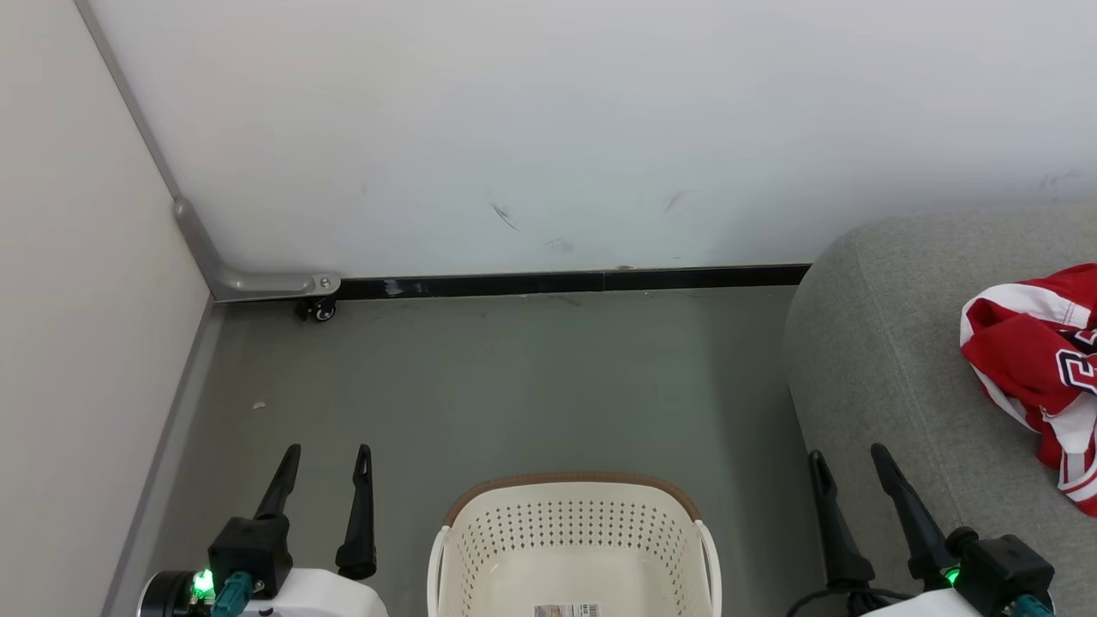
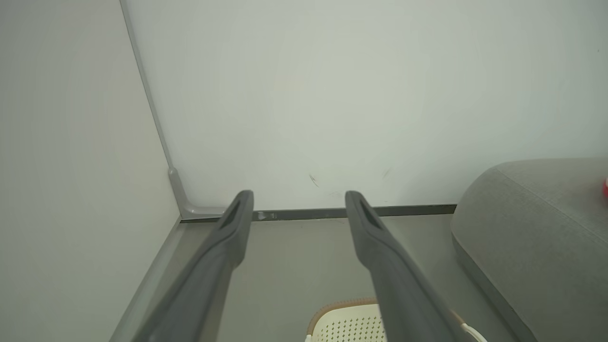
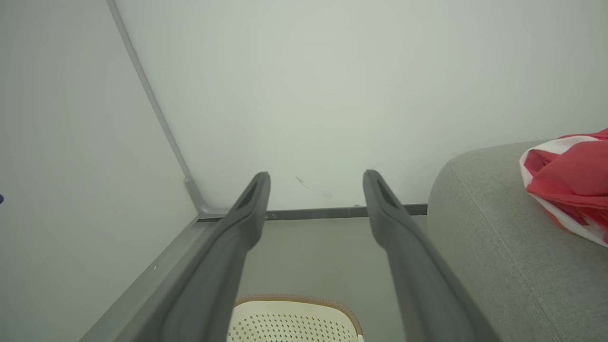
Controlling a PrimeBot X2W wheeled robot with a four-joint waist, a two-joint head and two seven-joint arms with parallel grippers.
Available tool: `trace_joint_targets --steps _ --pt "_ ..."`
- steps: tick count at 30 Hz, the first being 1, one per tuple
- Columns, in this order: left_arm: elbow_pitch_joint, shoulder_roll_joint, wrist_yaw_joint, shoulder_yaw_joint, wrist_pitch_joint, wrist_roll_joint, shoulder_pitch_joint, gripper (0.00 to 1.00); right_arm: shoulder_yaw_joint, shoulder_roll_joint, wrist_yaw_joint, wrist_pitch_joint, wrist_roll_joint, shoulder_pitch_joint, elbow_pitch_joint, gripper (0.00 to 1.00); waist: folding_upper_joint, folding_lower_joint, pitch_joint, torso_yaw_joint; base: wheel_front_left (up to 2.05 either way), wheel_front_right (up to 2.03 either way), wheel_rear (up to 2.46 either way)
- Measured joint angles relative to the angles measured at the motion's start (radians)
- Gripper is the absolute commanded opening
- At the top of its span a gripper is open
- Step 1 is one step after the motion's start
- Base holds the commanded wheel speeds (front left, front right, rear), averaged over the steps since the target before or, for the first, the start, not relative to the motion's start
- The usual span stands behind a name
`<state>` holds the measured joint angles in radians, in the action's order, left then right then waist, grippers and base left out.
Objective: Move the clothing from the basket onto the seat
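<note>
Red clothing (image 1: 1033,360) lies heaped on the seat (image 1: 891,343), at the head view's right edge. The basket (image 1: 574,531) on the floor (image 1: 514,386) shows bare inside apart from a label (image 1: 566,610), though its near part is cut off, so the task looks done or nearly so. One basket, one seat, one red heap; the number of garments cannot be told. Left jaws and right jaws stand spread wide, empty, flanking the basket.

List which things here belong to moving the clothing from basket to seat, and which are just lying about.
Part of the job:
clothing, lying on the seat
basket, no clothing in the part seen
seat

Just there:
caster
corner bracket
black skirting
floor
</note>
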<state>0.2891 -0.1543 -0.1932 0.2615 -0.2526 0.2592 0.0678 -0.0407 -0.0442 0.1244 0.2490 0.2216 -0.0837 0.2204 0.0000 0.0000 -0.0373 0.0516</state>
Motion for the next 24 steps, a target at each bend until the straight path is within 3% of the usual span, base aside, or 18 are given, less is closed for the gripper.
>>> trace_joint_targets --steps 2,3,13,24 --pt "0.002 0.000 0.001 0.001 0.000 -0.009 0.000 1.00 -0.001 0.000 0.000 0.000 0.000 -0.001 0.000 1.00 0.0000 0.0000 -0.001 0.000 0.00 0.00 0.00" --pt "0.003 0.000 0.001 0.001 0.000 -0.010 0.000 0.00 -0.001 0.000 0.000 0.000 0.001 -0.002 0.001 0.00 0.0000 -0.0001 -0.001 0.000 0.00 0.00 0.00" --pt "0.065 0.022 0.010 -0.012 0.016 0.030 -0.042 0.00 -0.006 0.007 -0.001 -0.002 0.035 -0.039 0.048 0.00 0.0000 0.0000 0.000 -0.001 0.00 0.00 0.00" --pt "0.080 0.033 0.047 -0.065 0.074 0.199 -0.028 0.00 -0.008 0.007 -0.001 -0.018 0.215 -0.038 0.027 0.00 0.0000 0.0003 0.003 -0.007 0.00 0.00 0.00"
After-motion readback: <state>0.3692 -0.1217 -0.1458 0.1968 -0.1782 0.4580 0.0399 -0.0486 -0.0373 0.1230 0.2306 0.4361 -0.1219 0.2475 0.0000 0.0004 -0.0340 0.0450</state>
